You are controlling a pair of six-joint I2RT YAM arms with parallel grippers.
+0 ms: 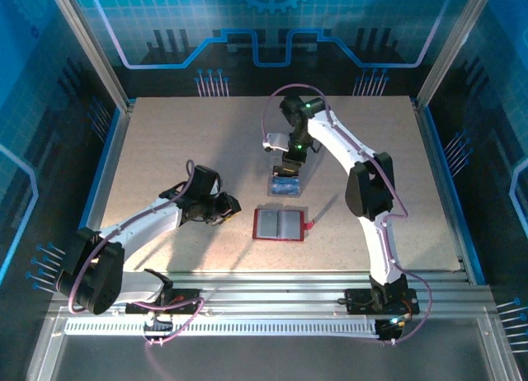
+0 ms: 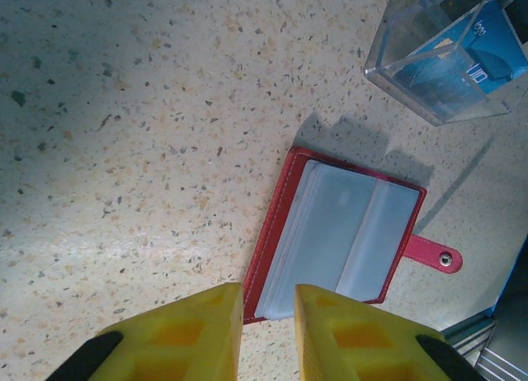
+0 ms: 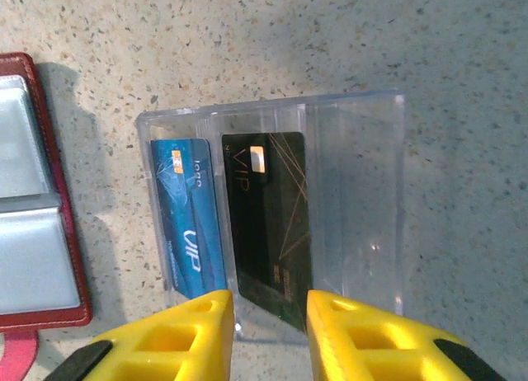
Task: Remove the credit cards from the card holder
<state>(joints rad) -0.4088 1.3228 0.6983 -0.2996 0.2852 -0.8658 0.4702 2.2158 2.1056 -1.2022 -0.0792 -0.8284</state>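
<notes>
Thin, slippery blue plastic card (image 3: 188,224), twelve o'clock of red folding wallet (image 1: 280,224), is best pinched edgewise; left hand (image 2: 268,297) and right hand (image 3: 271,305) are spread, empty.

card holder (image 1: 280,224): red, open flat (pockets up) | credit cards (image 3: 188,216): blue, black, nearby

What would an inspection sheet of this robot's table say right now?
Surface: speckled table, no spills seen.
Job's things: red card holder lies open, pockets looking empty; blue card and dark card sit in a clear box beyond it.
Clutter: nothing seen.
Claws: left claw open near the holder, right claw open above the box, both empty.
Cables: purple cables run along both arms.
Surroundings: blue printed walls, metal frame.
</notes>
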